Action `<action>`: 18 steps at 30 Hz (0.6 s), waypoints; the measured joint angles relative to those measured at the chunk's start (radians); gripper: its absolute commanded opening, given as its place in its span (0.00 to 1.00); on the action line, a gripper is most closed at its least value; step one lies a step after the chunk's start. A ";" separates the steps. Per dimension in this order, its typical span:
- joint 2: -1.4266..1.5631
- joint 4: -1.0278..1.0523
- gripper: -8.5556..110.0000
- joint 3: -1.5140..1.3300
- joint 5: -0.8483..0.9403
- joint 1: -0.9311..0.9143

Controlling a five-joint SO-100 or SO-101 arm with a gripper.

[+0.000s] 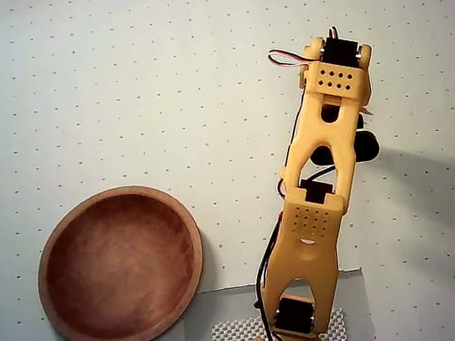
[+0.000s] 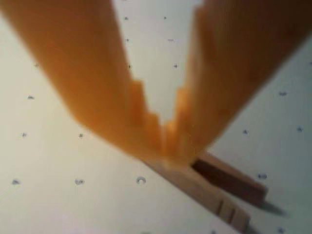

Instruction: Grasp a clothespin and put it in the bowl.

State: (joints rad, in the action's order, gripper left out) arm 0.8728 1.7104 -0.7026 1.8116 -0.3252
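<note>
1. The bowl (image 1: pixel 121 267) sits near the bench's (image 1: pixel 114 85) lower left corner in the overhead view, upright, its reddish-brown hollow holding nothing.
2. To its right, well apart from it, the yellow arm (image 1: pixel 321 200) reaches from the lower edge up toward the bench's upper right area.
3. In the overhead view the arm hides its own tip, and only a tip of the clothespin shows there, just right of the arm.
4. In the wrist view the pincer (image 2: pixel 168 146) has its toothed fingers (image 2: pixel 141 117) pressed together above one end of the clothespin (image 2: pixel 214 187).
5. The clothespin's visible end, its two prongs apart, points toward the lower right of that view, lying on the dotted bench.
</note>
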 measured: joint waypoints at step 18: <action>-0.078 0.000 0.05 0.091 0.009 -0.063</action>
State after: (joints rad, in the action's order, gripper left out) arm 0.7946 1.7104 -0.6121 1.8208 -0.3881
